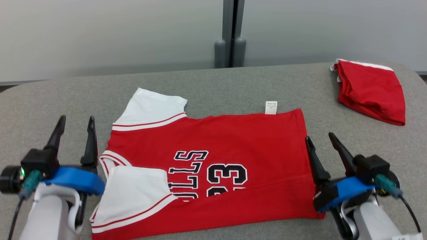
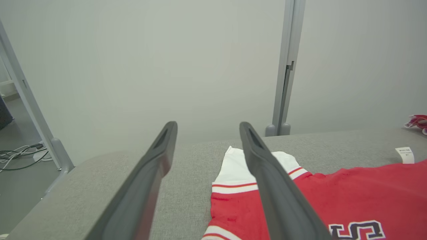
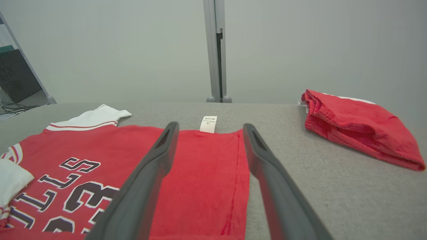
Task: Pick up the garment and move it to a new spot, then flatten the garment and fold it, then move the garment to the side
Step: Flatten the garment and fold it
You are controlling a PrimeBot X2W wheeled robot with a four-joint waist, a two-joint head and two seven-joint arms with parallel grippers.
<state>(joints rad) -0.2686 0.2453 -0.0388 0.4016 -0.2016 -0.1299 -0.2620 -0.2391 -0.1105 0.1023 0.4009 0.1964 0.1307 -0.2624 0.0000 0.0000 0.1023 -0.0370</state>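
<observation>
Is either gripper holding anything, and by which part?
Nothing is held. Left gripper and right gripper both stand open at either end of the jersey, which lies on the table.

- A lab-like test bay: the landmark is a rounded table (image 1: 213, 83) covered in plain grey felt
- Behind the table, pale frosted partition panels (image 1: 100, 33) are joined by a grey metal post (image 1: 230, 33) on two feet
- Left of the table, loose cables (image 2: 16, 155) lie on a bare grey floor (image 2: 20, 200) beside a second post (image 2: 30, 110)
- Further left of the table stands a dark boxy unit (image 3: 16, 75)
</observation>
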